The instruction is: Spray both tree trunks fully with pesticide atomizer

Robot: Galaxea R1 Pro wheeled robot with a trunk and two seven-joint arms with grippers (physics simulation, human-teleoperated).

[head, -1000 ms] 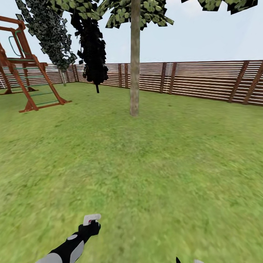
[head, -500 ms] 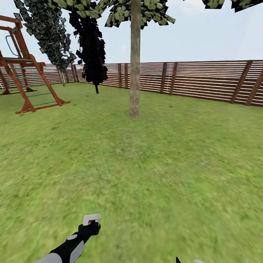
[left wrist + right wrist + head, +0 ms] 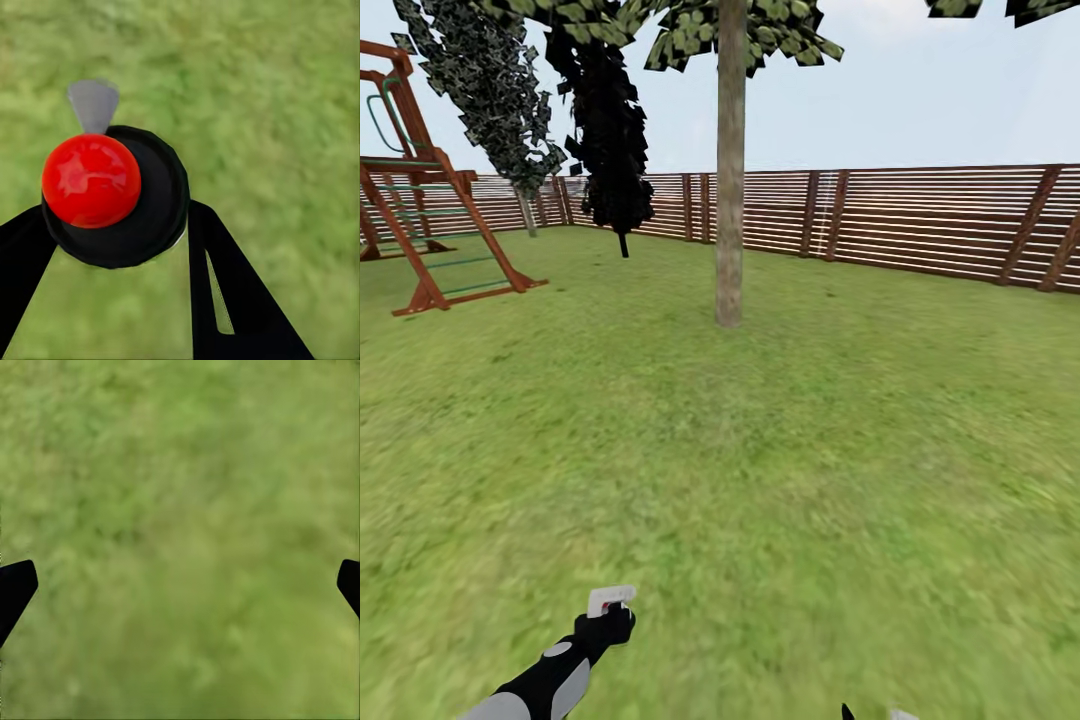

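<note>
The left gripper (image 3: 112, 232) is clamped on the pesticide atomizer (image 3: 112, 196), its red cap and grey nozzle facing out over the grass (image 3: 285, 97), carried low probably for the drive toward the tree trunk (image 3: 730, 200), which stands well ahead; the right gripper (image 3: 180, 585) hangs wide open and empty above the lawn.

We find no readable text, label, brand, number or sign anywhere in these views.
</note>
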